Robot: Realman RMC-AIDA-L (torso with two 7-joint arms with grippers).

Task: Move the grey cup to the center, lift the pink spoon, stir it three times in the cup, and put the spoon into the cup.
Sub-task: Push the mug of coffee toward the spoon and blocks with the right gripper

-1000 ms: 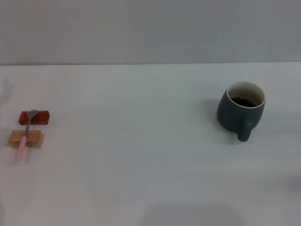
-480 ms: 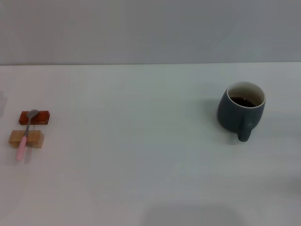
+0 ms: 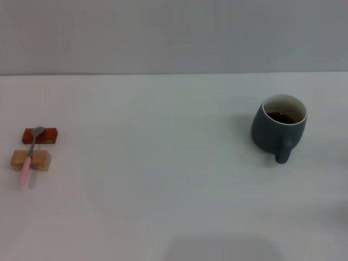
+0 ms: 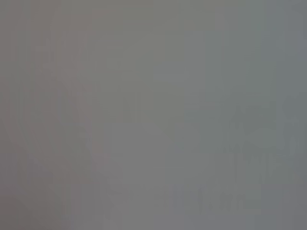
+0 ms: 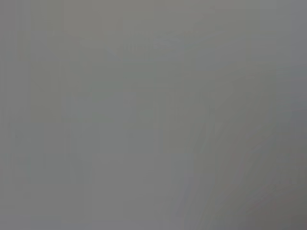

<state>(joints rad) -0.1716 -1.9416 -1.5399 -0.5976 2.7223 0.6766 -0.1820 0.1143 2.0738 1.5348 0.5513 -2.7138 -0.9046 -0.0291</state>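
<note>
The grey cup (image 3: 278, 131) stands upright at the right of the white table, its handle turned toward me, dark liquid inside. The pink spoon (image 3: 29, 156) lies at the far left, its pink handle across a tan wooden block (image 3: 30, 160) and its grey metal bowl on a red-brown block (image 3: 39, 135). Neither gripper shows in the head view. Both wrist views show only a plain grey surface, with no fingers and no objects.
The white table (image 3: 163, 179) runs back to a grey wall (image 3: 174, 32). A faint shadow lies along the table's front edge (image 3: 223, 250).
A faint shadow at the far left edge of the table has faded away. The cup, spoon and blocks have not moved.
</note>
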